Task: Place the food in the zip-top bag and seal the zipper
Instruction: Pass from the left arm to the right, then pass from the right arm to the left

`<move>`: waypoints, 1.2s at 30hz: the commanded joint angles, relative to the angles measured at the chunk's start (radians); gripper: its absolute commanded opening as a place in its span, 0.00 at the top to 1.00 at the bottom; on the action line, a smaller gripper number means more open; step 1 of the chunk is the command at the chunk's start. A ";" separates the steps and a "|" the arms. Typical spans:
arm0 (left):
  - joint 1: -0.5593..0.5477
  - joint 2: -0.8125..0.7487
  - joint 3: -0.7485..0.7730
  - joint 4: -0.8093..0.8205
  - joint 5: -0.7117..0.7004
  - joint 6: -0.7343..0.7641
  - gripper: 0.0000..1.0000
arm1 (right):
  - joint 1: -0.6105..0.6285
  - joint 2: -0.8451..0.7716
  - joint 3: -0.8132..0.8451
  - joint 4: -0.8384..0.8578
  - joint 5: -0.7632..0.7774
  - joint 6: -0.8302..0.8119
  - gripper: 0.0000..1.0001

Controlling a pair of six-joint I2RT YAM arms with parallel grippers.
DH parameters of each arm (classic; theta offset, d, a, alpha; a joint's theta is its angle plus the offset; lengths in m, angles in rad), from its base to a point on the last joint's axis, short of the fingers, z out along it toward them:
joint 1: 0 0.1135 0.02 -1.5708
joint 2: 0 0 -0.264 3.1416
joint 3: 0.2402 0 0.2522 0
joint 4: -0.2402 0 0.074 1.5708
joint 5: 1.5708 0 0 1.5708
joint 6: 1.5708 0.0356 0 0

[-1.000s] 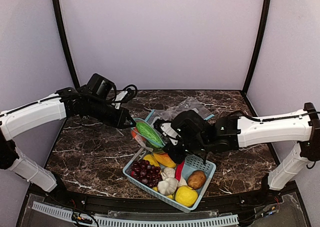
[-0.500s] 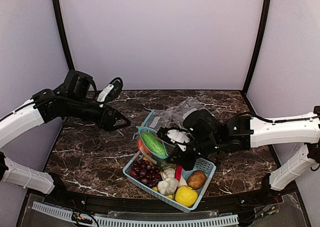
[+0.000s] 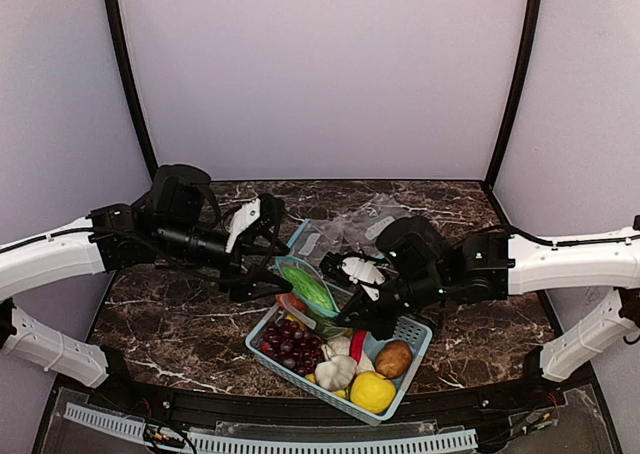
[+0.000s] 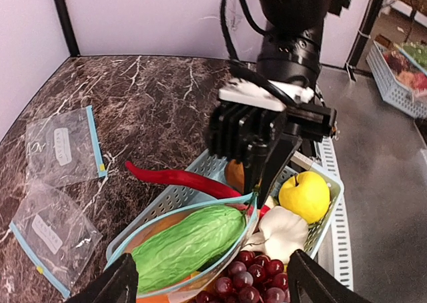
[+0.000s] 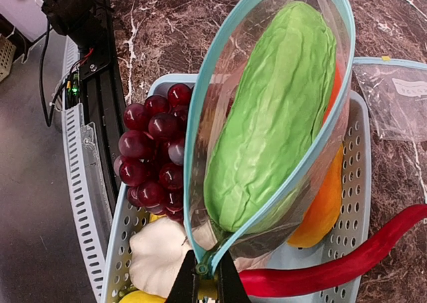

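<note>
One-corner hold is your risk. Over the basket (image 3: 421, 338), the zip-top bag (image 5: 211, 109) hangs mouth-open, gripped only at one end of the zipper (image 5: 189, 156) by the right pincer (image 5: 203, 277), which is clamped narrow on it. The gourd (image 5: 273, 109) lies inside with something orange behind it; no avocado seen. If that pinch slips or the bag tilts, the gourd could slide out onto the grapes (image 5: 150, 149). Your left pincer (image 4: 217, 286) is spread wide, holding nothing, near the bag's other end; close it off-line and you'd likely crease the mouth, not seal it. Room: open worktop (image 3: 180, 304) on the left, basket rim right under the bag, spare bags (image 4: 63, 143) behind, chili (image 5: 347, 256) close below.
</note>
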 commanded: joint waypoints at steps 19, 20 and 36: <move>-0.130 0.212 0.051 0.006 -0.065 0.307 0.52 | -0.033 -0.039 -0.041 0.087 -0.031 0.006 1.00; -0.131 0.214 0.048 -0.002 -0.064 0.306 0.52 | -0.033 -0.039 -0.040 0.089 -0.031 0.006 1.00; -0.132 0.257 0.008 -0.031 -0.127 0.309 0.61 | -0.039 -0.033 -0.039 0.107 -0.047 0.007 1.00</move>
